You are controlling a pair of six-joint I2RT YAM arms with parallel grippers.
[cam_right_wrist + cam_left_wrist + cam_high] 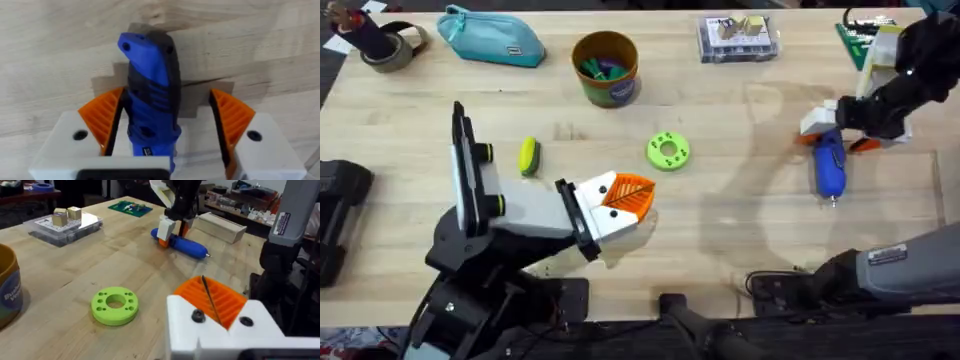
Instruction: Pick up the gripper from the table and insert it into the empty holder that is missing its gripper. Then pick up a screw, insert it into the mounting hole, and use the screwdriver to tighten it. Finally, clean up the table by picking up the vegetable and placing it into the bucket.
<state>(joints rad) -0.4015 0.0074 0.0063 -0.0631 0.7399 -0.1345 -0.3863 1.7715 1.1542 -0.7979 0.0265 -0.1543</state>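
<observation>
Left end effector (632, 197) beside green disc (667, 151), vegetable (528, 156) behind.

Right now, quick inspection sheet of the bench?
Surface: pale wooden table, dry, unmarked.
Job's things: blue plastic screwdriver lying flat; yellow-green toy vegetable on the wood; orange-brown bucket upright, holding coloured items.
Clutter: green holed disc, teal zip pouch, clear plastic parts box, tape roll.
Grippers: left gripper shut, empty; right gripper open, straddling the screwdriver, one pad touching.
Cables: black leads at near edge.
Surroundings: cluttered benches behind.
</observation>
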